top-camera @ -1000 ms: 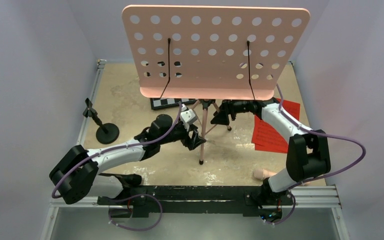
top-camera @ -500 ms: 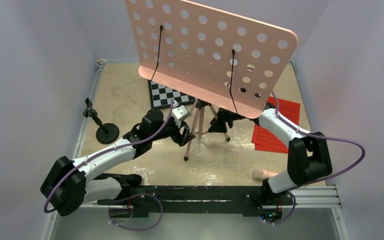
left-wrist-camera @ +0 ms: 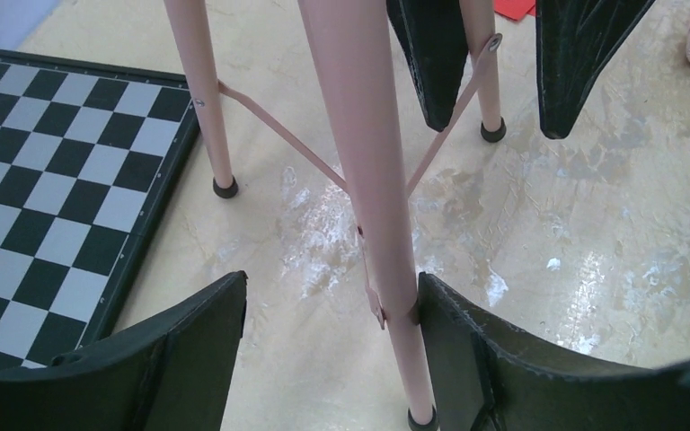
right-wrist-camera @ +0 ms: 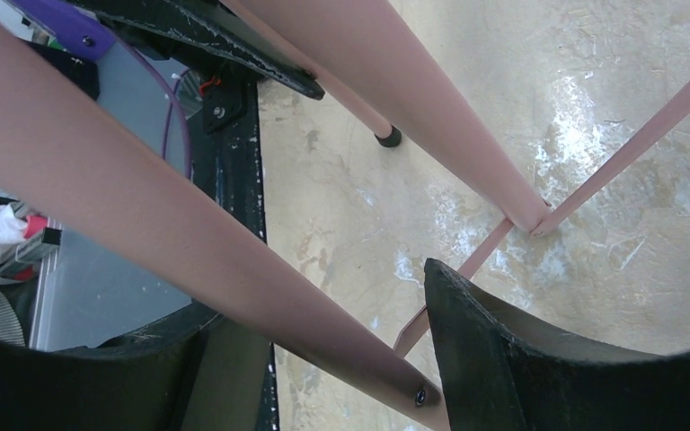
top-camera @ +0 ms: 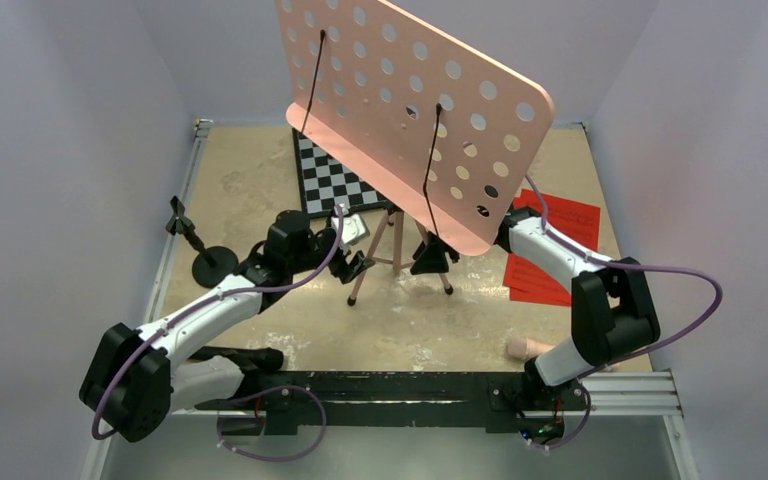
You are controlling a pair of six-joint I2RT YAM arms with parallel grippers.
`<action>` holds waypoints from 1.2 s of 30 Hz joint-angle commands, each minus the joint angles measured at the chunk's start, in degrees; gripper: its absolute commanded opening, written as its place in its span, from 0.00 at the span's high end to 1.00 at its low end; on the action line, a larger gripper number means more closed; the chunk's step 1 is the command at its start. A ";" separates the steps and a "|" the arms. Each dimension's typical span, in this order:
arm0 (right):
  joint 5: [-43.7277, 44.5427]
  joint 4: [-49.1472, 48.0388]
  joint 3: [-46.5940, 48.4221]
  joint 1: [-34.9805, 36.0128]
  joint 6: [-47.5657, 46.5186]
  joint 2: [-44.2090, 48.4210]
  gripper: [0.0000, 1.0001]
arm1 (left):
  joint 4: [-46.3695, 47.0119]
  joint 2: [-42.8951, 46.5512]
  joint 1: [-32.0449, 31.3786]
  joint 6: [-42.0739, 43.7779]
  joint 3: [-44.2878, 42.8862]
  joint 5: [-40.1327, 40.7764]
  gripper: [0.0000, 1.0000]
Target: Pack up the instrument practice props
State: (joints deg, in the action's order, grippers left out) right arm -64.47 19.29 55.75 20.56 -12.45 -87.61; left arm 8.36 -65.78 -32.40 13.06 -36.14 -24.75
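Note:
The pink music stand's perforated desk (top-camera: pixel 420 110) stands tilted and turned over the table's middle on its thin tripod legs (top-camera: pixel 398 240). My left gripper (top-camera: pixel 356 268) is open around the near-left leg (left-wrist-camera: pixel 373 197), which rests against my right-hand finger (left-wrist-camera: pixel 503 359). My right gripper (top-camera: pixel 432 258) is open around another leg (right-wrist-camera: pixel 323 332) that runs slantwise between the jaws. Red printed sheets (top-camera: pixel 552 250) lie at the right. The peach tube (top-camera: pixel 522 347) lies near the right arm's base. The black round-base peg stand (top-camera: pixel 210 262) stands at the left.
A black-and-white chessboard (top-camera: pixel 330 180) lies behind the stand, partly under the desk; it also shows in the left wrist view (left-wrist-camera: pixel 54 180). Walls close in the table on the left, back and right. A black rail (top-camera: pixel 390 385) runs along the near edge.
The music stand has turned, its desk's right end swinging left and to the front, and its legs have shifted left. Both grippers moved left with it. More of the chessboard has come into view.

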 commanded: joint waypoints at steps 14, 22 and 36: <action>-0.57 5.40 3.09 0.74 1.50 -0.73 0.25 | -1.73 -2.27 5.07 17.16 -3.87 -15.02 0.48; -0.26 6.41 2.69 0.78 0.69 -0.13 0.27 | -12.60 -4.32 6.50 21.61 -10.04 -23.57 0.73; -1.44 7.85 2.77 0.80 -0.95 0.55 0.25 | -25.74 -10.69 14.22 28.86 -20.62 -28.09 0.99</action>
State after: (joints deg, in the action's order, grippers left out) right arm -65.14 22.85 57.32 21.10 -12.34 -88.14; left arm -15.09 -75.07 -23.09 34.22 -50.13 -51.92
